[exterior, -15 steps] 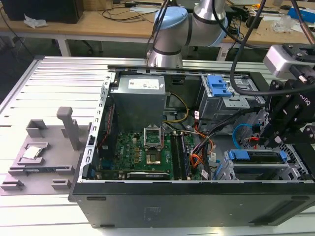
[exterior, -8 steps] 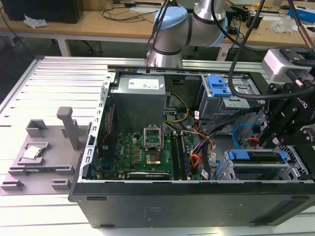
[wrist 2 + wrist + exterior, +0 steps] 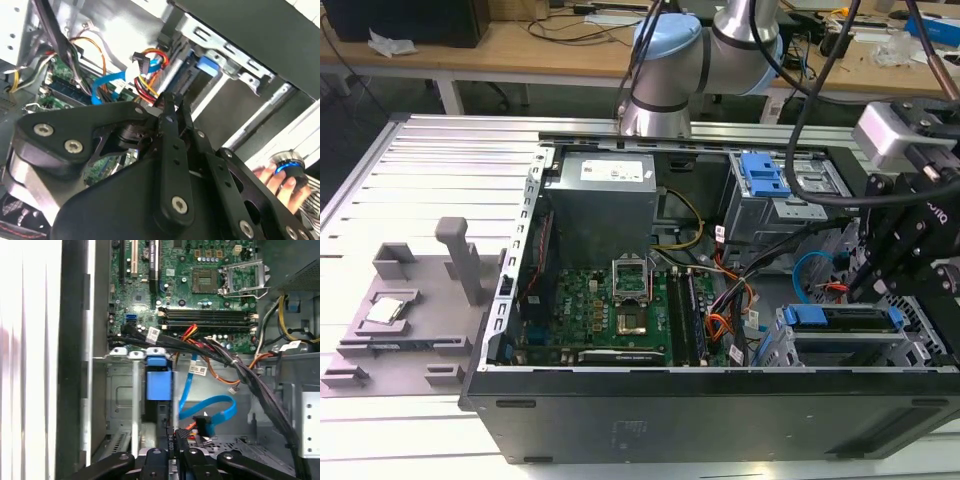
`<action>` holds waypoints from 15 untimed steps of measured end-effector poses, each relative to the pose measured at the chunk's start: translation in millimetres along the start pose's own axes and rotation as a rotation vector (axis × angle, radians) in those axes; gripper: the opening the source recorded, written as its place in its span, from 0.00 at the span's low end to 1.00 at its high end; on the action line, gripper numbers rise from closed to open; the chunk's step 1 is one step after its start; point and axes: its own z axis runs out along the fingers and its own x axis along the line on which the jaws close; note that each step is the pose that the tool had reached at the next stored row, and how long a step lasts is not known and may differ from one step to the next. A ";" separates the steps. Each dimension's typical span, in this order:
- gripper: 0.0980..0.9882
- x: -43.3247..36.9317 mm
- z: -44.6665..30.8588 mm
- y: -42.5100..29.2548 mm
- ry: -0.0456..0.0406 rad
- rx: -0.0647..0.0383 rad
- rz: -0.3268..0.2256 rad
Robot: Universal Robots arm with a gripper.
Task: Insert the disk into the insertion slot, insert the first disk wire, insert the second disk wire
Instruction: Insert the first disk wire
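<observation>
1. Exterior view: an open computer case [image 3: 720,420] lies on a slotted metal table [image 3: 440,160]. The disk [image 3: 840,318] sits in the insertion slot [image 3: 920,350] with its blue carrier handle facing out, at the case corner toward the exterior view's right. The gripper [image 3: 885,270] hangs just above that cage, and its finger state is not readable from this view. A blue latch [image 3: 765,175] sits on the taller grey box further back. The motherboard [image 3: 610,310] occupies the middle of the case.
2. Second wrist view: the gripper [image 3: 172,102] has its fingers close together, tips about touching. I cannot tell whether anything thin is pinched between them. Beyond the tips are a blue cable [image 3: 110,82], a bundle of red, orange and yellow wires [image 3: 150,75], and the blue handle of the disk [image 3: 207,65] in the cage. A person's hand [image 3: 270,185] grips a knob [image 3: 287,167] with a blue ring, outside the case.
3. First wrist view: the gripper [image 3: 174,434] is narrow, with its tips just beside the disk [image 3: 158,382], which is seated in the sheet-metal bay. The blue cable [image 3: 210,410] loops near the tips, and its black connector [image 3: 202,422] lies just beside the fingers.
</observation>
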 end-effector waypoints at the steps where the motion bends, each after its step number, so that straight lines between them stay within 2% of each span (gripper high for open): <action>1: 0.09 2.6 2.3 -1.6 -0.0020 -0.001 0.000; 6: 0.09 2.5 6.1 -12.8 -0.0053 -0.005 0.000; 12: 0.09 2.4 9.9 -14.1 -0.0316 -0.006 -0.002; 15: 0.09 2.5 10.7 -12.8 -0.0352 -0.006 -0.002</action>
